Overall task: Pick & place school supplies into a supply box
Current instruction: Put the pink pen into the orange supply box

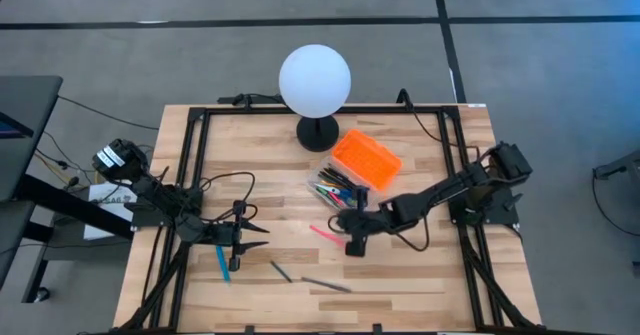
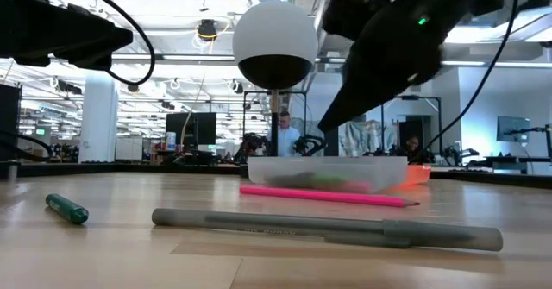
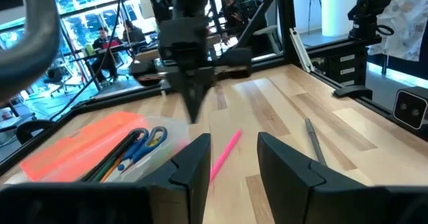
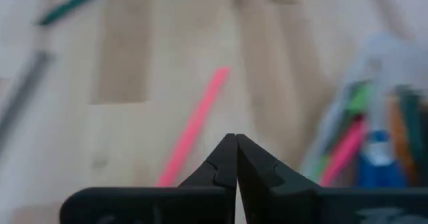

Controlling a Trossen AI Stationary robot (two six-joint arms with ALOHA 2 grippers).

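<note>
- My left gripper (image 1: 258,237) hangs low over the left half of the wooden table (image 1: 420,275), pointing toward the middle. Its fingers (image 3: 192,162) stand apart with nothing between them.
- Just beside that arm, toward the front edge, lies a blue pen (image 1: 223,264). In the low view a green marker (image 2: 67,209) shows at the left on the wood; it is not the same thing.
- Further right, near the front edge, two pens lie close together, one dark green, short and slanted (image 1: 281,272), the other grey and longer (image 1: 326,285). A grey pen (image 2: 328,226) fills the foreground of the low view.
- A pink pen (image 1: 323,233) lies flat on the table in the middle, between my two grippers, apart from the others. From my left wrist it shows straight ahead between my open fingers, and from my right wrist it lies on the wood just ahead of my closed tips.
- My right gripper (image 1: 352,245) is near the table's centre, just beside the pink pen and near the supply box. Its fingers (image 4: 235,158) are pressed together, tip to tip, holding nothing.
- The supply box (image 1: 352,171) sits behind my right gripper, right of centre. Its orange lid (image 1: 366,159) is open toward the back, and the clear body holds a bundle of coloured pens and blue-handled scissors (image 3: 148,138).
- A white globe lamp (image 1: 315,79) on a black base stands at the back edge, just left of the box.
- In the room beyond the table, people sit at desks.
</note>
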